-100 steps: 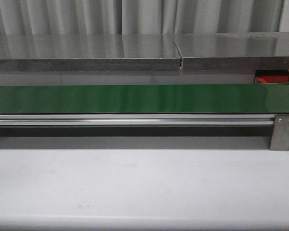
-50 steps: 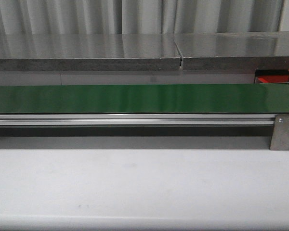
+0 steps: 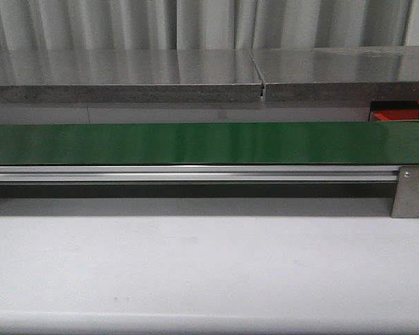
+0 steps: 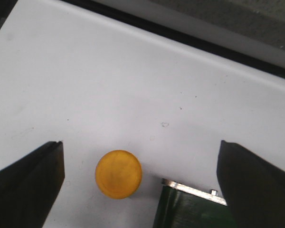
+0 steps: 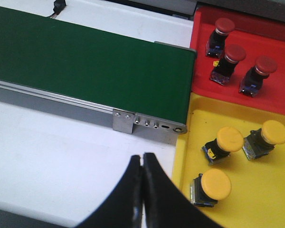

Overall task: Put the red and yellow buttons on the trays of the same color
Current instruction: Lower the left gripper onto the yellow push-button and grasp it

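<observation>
White table (image 5: 47, 156): three red buttons (image 5: 227, 59), four yellow buttons (image 5: 226, 142).

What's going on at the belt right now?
Sorting is partly done. The bright red tray holds three red mushroom-head buttons, and the yellow tray holds three yellow ones. The left gripper is open well above a round yellow button on the white table. The right gripper is shut and empty beside the green belt.

Left gripper (image 4: 142, 185) spread wide, fingers at the lower frame corners; right gripper (image 5: 142, 164) pressed closed, bottom centre.
</observation>
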`<move>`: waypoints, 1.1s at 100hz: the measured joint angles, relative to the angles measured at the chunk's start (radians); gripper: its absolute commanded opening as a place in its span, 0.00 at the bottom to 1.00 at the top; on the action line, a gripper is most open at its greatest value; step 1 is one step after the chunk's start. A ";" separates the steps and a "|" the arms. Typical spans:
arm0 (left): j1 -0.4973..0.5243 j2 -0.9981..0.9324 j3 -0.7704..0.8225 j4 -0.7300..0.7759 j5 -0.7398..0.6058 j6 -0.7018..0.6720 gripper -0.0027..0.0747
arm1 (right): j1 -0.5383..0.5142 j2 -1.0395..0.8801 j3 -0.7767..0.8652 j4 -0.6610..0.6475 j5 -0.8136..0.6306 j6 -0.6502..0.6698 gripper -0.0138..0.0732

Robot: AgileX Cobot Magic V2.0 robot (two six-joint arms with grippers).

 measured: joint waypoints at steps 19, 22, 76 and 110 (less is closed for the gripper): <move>0.000 0.042 0.000 0.009 -0.024 -0.011 0.83 | 0.000 0.000 0.000 0.000 0.000 0.000 0.02; 0.000 0.047 0.000 0.011 -0.026 -0.016 0.83 | 0.000 0.000 0.000 0.000 0.000 0.000 0.02; 0.000 0.119 0.000 0.011 -0.047 -0.025 0.83 | 0.000 0.000 0.000 0.000 0.000 0.000 0.02; 0.013 0.150 0.000 0.012 -0.057 -0.027 0.83 | 0.000 0.000 0.000 0.000 0.000 0.000 0.02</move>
